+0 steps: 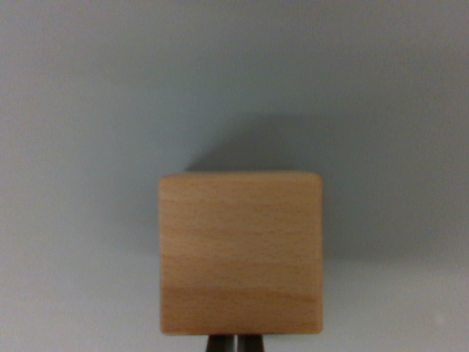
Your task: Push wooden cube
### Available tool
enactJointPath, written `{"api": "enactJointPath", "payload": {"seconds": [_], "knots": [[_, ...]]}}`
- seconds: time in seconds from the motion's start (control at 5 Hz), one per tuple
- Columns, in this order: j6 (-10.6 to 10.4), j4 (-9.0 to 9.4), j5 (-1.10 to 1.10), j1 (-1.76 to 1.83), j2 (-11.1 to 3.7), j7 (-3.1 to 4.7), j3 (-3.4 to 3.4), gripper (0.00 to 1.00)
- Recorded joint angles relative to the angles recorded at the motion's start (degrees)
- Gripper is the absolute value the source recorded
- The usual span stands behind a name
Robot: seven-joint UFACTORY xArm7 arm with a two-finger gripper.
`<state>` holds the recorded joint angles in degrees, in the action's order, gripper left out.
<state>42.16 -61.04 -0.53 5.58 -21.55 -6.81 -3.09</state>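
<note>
A: Biggest thing first?

B: Pale grey-blue tabletop (110,95), plain and matte, filling the whole wrist view. Soft shadow up and to the wrist view's right of the block.

A: Then?

B: Wooden cube (240,253), low in the middle, resting flat on the surface. Light beech tone, fine grain running side to side, a few darker streaks near the bottom. Rounded corners, edges square to the view (only one broad face showing).

A: And smallest?

B: Gripper (235,343), just two dark finger tips peeking out at the bottom edge, right under the cube's near side. Thin pale slit between them, so jaws drawn nearly together, clasping nothing. Touching the cube or just short of it: cannot tell.
</note>
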Motion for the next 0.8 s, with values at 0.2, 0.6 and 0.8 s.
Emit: {"api": "enactJointPath", "payload": {"seconds": [0.2,0.6,0.8], "knots": [[0.0,0.0,0.0,0.0,0.0,0.0,0.0,1.0],[0.97,-2.7,-0.08,-0.07,-1.73,0.14,0.1,1.0],[1.9,-5.32,-0.16,-0.14,-3.42,0.27,0.2,1.0]]}}
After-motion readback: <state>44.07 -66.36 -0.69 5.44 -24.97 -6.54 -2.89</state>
